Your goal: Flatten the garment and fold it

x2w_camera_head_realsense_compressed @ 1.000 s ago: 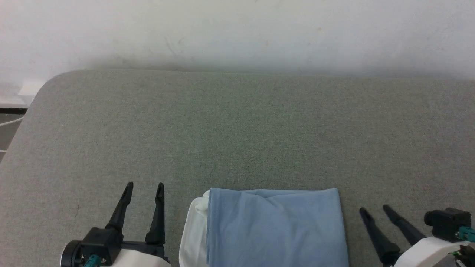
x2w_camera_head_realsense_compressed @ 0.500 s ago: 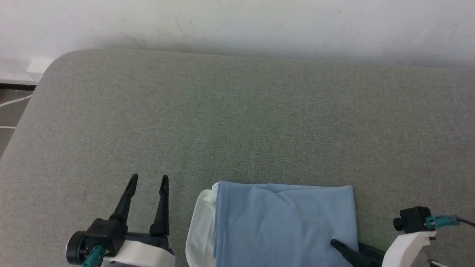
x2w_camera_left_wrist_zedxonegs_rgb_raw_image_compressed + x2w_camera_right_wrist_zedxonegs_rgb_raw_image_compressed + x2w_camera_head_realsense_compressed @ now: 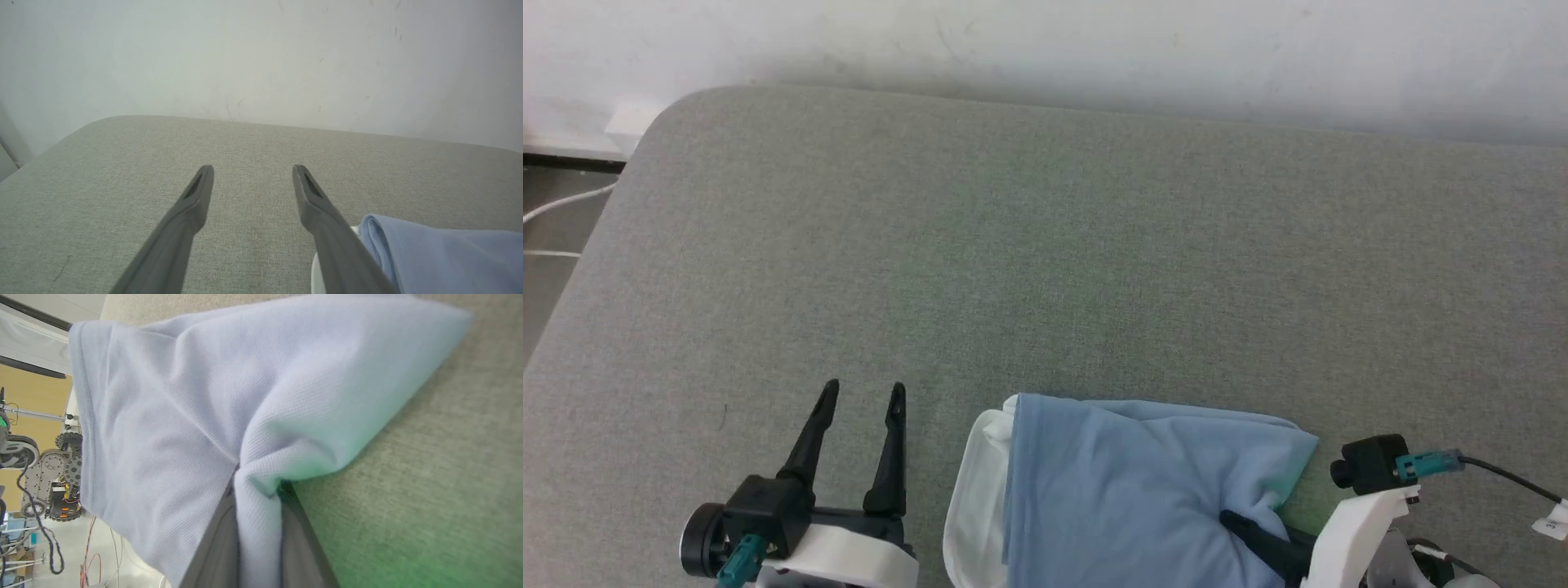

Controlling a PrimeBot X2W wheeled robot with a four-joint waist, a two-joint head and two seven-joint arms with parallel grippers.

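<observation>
From the head view, we find the garment (image 3: 1127,490) at the near edge of the grey padded surface (image 3: 1045,245). It is a folded light blue bundle with a white part (image 3: 976,498) showing along its left side. The bottom of the picture cuts it off, so we cannot tell which way its long axis runs. The left gripper (image 3: 865,385) sits just beside that white side without touching it, its 2 fingers apart and pointing toward the wall (image 3: 1045,49). The right gripper (image 3: 1237,521) comes in from the right, its tip buried in a pucker of blue cloth at the bundle's right edge.

In the left wrist view, the left gripper (image 3: 252,168) has its jaws spread with bare surface between them. The garment (image 3: 441,257) lies off to the right, beyond the right-hand finger.

In the right wrist view, the right gripper (image 3: 259,482) has its 2 fingers closed on a ridge of knit, and the garment (image 3: 184,396) fans out ahead of them and to the left.

We judge that the next move depends on the right arm, since it alone has cloth. The rest of the garment lies leftward from its jaws, so a fold would carry that edge toward the idle left gripper.
</observation>
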